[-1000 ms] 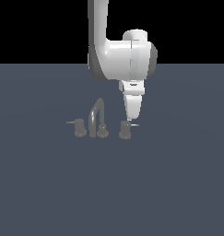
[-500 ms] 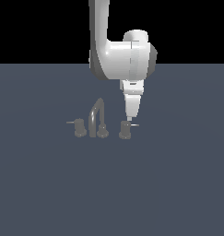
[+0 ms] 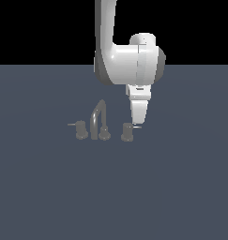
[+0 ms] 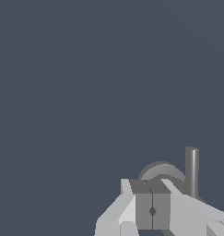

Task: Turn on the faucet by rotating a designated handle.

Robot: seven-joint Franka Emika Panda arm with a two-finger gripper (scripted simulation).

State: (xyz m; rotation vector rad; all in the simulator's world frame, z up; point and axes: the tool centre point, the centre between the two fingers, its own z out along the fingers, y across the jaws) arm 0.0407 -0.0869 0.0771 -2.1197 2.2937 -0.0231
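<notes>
The faucet (image 3: 99, 120) stands on the grey floor, with a tall arched spout between two short knobs. The handle (image 3: 127, 132) is the knob on the exterior view's right, and its bright thin lever (image 3: 138, 126) sticks out sideways. My gripper (image 3: 136, 122) points down with its tips right at that lever, just above and beside the knob. In the wrist view the fingers (image 4: 152, 211) are pressed together and hold nothing. The knob's round top (image 4: 160, 172) and the lever rod (image 4: 191, 169) lie just beyond them.
The twin knob (image 3: 80, 130) with a duller lever stands on the exterior view's left of the spout base (image 3: 104, 133). The flat dark grey floor (image 3: 49, 187) spreads all around the faucet.
The gripper has sunk very slightly toward the handle's lever. The faucet parts have not moved.
</notes>
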